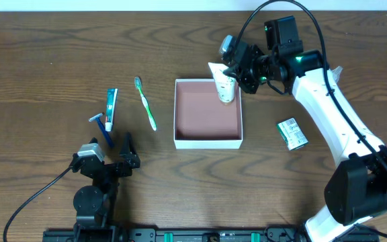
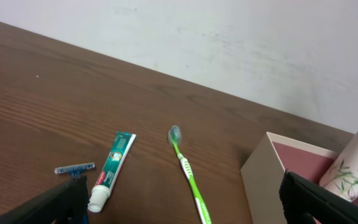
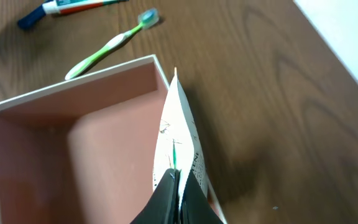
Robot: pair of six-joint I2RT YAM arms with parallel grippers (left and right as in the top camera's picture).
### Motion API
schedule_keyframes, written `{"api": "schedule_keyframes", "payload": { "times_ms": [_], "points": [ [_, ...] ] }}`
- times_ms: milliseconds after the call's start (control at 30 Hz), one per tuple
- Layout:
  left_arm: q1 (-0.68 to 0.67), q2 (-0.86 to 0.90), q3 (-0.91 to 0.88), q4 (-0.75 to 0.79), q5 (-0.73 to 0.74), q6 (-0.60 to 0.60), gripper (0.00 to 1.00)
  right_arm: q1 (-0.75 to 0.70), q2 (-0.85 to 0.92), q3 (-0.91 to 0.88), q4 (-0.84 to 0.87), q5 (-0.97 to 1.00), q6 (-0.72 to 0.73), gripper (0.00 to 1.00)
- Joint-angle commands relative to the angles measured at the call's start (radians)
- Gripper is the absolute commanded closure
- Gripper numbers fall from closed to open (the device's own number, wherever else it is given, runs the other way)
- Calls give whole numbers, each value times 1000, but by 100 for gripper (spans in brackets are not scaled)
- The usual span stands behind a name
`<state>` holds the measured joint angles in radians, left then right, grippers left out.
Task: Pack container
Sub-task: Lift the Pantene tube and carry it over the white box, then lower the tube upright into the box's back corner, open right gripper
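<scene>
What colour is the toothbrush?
The toothbrush is bright green with white marks, clearest in the left wrist view.

Right arm (image 1: 334, 107) of smooth white shells and round black joints, a small green light (image 1: 294, 59) glowing near its wrist, a thin black cable (image 1: 247, 20) above; left arm (image 1: 93, 198) all black, a grey block (image 1: 89, 153) on top, trailing a second black lead (image 1: 20, 207)

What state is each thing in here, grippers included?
Square white-walled container with reddish-brown floor: open, floor bare.
White squeeze tube: gripped, tilted over container's far right corner.
Right gripper: shut on the tube.
Left gripper: open, empty.
Green toothbrush: lying on table.
Green-and-white toothpaste tube: lying flat, capped.
Blue razor: lying flat.
Small green-and-white carton: lying right of container.
</scene>
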<state>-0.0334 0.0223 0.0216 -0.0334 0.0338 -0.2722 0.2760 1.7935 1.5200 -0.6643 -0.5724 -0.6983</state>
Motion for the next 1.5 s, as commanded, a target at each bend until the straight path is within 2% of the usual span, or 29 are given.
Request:
{"api": "schedule_keyframes", "payload": {
  "times_ms": [0, 267, 300, 433, 467, 533, 667, 867, 1000, 1233, 1467],
  "points": [
    [5, 2, -18, -38, -26, 10, 2, 3, -8, 22, 22, -38, -13, 99],
    [5, 2, -18, -38, -26, 10, 2, 2, -8, 22, 24, -26, -14, 99],
    [5, 2, -18, -38, -26, 9, 2, 2, -8, 22, 24, -26, -14, 96],
    [5, 2, -18, -38, -26, 9, 2, 2, -8, 22, 24, -18, -13, 51],
    [5, 2, -18, -38, -26, 9, 2, 2, -8, 22, 25, -18, -13, 45],
    [5, 2, -18, -38, -26, 10, 2, 2, -8, 22, 27, -19, -14, 41],
    [5, 2, -18, -38, -26, 9, 2, 2, -8, 22, 38, -19, -6, 39],
    [5, 2, -18, -38, -26, 9, 2, 2, -26, 28, 91, -48, 114, 32],
    [5, 2, -18, -38, -26, 9, 2, 2, -60, 37, 73, -64, 160, 32],
    [5, 2, -18, -38, -26, 10, 2, 2, -124, 37, -47, 56, 158, 37],
    [5, 2, -18, -38, -26, 9, 2, 2, -113, 36, -167, 101, 52, 46]
  ]
}}
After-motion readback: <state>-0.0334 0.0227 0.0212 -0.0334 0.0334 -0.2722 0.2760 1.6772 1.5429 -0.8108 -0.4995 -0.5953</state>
